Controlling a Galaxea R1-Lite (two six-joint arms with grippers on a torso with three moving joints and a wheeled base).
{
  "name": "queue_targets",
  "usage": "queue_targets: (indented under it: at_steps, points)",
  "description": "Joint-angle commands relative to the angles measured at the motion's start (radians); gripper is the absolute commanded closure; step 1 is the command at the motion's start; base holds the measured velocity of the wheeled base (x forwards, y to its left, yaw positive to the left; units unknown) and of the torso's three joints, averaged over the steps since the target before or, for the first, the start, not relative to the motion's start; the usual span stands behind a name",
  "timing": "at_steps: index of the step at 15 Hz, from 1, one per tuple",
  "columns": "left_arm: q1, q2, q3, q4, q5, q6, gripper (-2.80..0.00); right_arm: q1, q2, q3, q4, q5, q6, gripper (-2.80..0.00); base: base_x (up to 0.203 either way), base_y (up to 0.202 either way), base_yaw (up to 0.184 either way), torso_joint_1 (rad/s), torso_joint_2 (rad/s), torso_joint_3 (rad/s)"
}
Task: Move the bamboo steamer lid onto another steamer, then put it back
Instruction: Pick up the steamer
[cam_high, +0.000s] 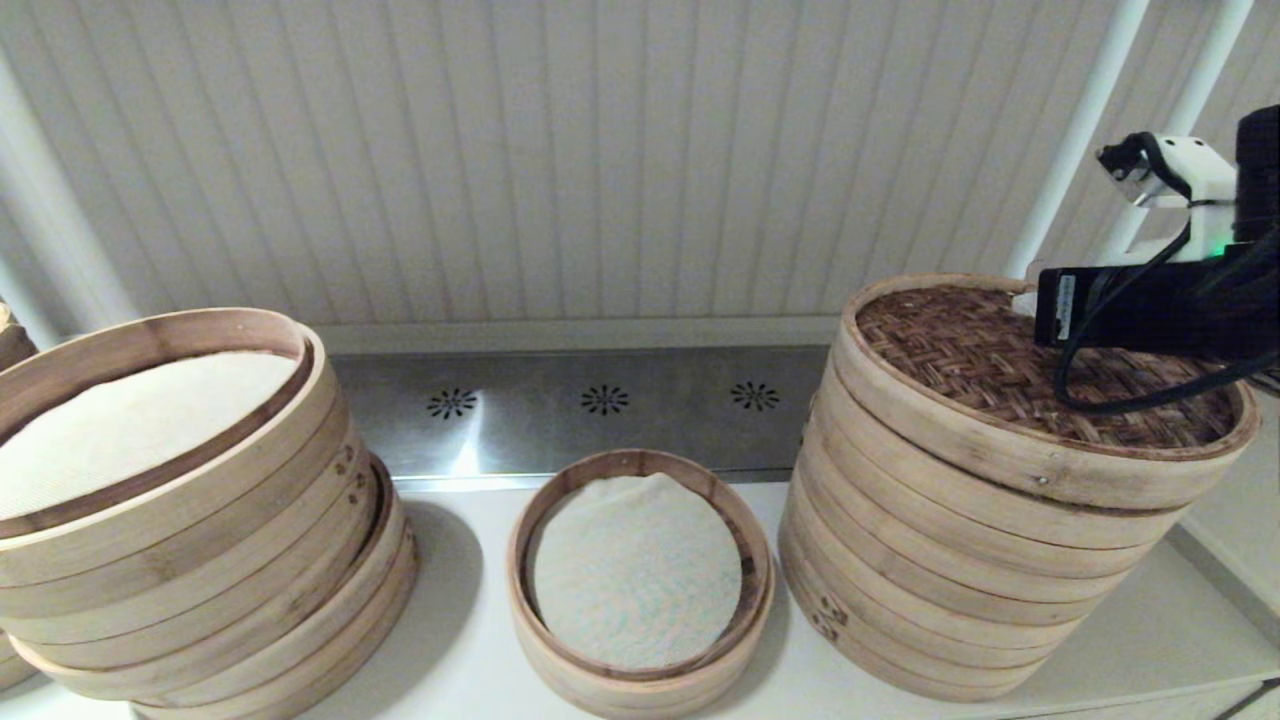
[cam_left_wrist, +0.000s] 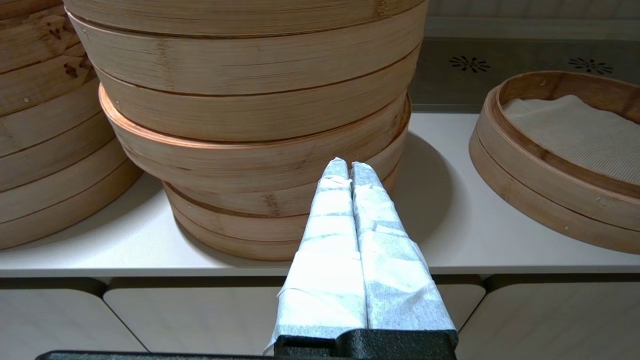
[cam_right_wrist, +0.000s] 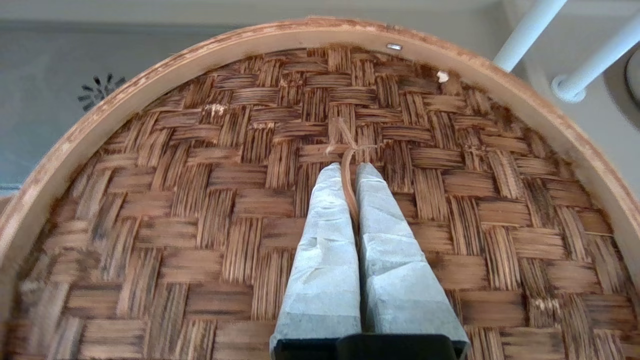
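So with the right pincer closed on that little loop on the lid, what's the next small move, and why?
Probably a slight straight lift. The right pincer is shut on the handle loop at the centre of the bamboo steamer lid, which sits atop the tall stack. The single steamer lies open to its left. The left pincer is parked low.

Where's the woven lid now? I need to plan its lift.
The bamboo steamer lid sits atop the tall steamer stack at the head view's right, under the right gripper.
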Motion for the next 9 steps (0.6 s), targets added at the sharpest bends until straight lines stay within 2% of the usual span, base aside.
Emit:
queue_targets:
  at_steps: [1, 9]
  points:
    - [0.000, 0.000, 0.000, 0.000, 0.001, 0.000, 0.00, -0.001, -0.009, -0.015, -0.001, -0.002, 0.000, 0.00, 0.000, 0.000, 0.000, 0.000, 0.00, 0.000]
    - [0.000, 0.000, 0.000, 0.000, 0.001, 0.000, 0.00, 0.005, -0.034, -0.048, 0.003, -0.002, 0.000, 0.00, 0.000, 0.000, 0.000, 0.000, 0.00, 0.000]
